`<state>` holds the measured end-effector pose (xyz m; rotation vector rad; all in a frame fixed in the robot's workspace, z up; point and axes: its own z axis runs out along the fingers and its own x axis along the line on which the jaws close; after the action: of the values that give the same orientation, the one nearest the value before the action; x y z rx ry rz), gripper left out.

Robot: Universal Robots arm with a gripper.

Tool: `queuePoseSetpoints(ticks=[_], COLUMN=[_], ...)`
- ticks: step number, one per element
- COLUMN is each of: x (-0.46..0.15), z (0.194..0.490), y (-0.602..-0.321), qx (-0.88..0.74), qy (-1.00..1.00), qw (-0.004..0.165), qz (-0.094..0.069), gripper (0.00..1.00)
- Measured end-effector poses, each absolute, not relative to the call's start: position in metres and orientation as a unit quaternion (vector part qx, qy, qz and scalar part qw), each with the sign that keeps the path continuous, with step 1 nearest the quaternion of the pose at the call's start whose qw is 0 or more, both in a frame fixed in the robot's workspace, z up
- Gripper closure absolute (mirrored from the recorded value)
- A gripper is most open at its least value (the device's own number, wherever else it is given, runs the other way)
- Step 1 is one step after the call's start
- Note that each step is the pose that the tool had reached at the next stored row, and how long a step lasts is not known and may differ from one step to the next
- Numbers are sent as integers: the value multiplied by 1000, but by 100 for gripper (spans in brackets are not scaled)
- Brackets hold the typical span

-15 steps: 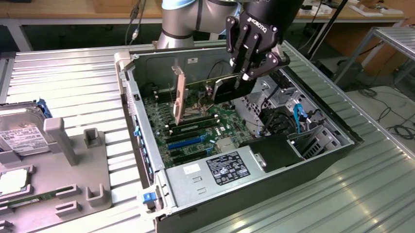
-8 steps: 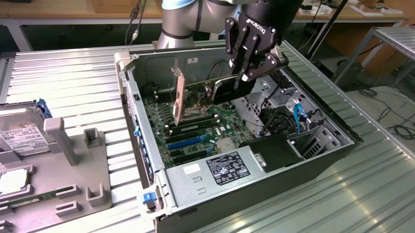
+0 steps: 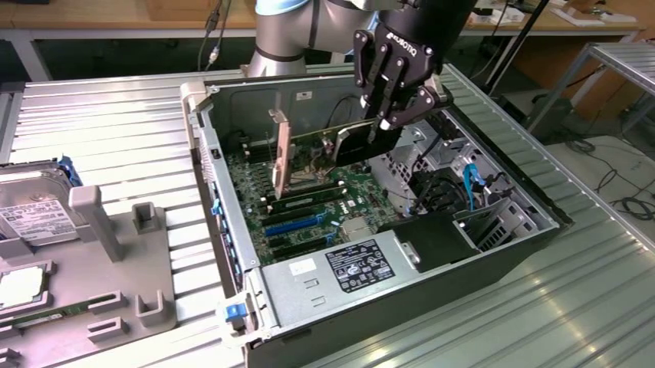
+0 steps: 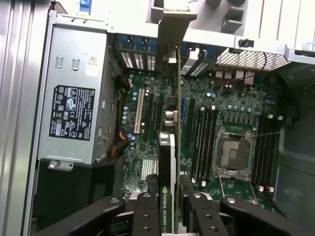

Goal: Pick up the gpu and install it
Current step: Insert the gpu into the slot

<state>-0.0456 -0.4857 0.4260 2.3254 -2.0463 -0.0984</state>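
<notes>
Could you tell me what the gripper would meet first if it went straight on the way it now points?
Probably the expansion slots on the motherboard: the gripper, shut on the gpu, points down into the open computer case, so the card's lower edge would touch there first. Which slot is unclear.

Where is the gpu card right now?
The gpu is clamped in the robot's hand, standing on edge inside the open computer case, over the green motherboard, in the upper middle of the exterior view.
</notes>
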Motion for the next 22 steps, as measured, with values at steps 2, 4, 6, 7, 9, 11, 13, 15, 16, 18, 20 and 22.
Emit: queuePoseSetpoints(ticks=[2, 4, 6, 7, 9, 11, 13, 15, 16, 18, 20, 22], x=[-46, -46, -47, -47, -47, -48, -49, -49, -49, -50, -51, -52], z=[425, 425, 424, 424, 423, 422, 421, 420, 420, 419, 418, 417], y=[-486, -486, -486, -486, -486, -486, -486, -486, -486, -486, -486, -486], qx=[750, 750, 750, 750, 750, 750, 750, 750, 750, 750, 750, 750], qy=[-660, -660, -660, -660, -660, -660, -660, -660, -660, -660, -660, -660], qw=[21, 21, 20, 20, 20, 19, 19, 19, 18, 18, 18, 17], qz=[-31, -31, -31, -31, -30, -30, -29, -29, -29, -28, -27, -27], gripper=[73, 73, 73, 73, 73, 73, 73, 73, 73, 73, 73, 73])
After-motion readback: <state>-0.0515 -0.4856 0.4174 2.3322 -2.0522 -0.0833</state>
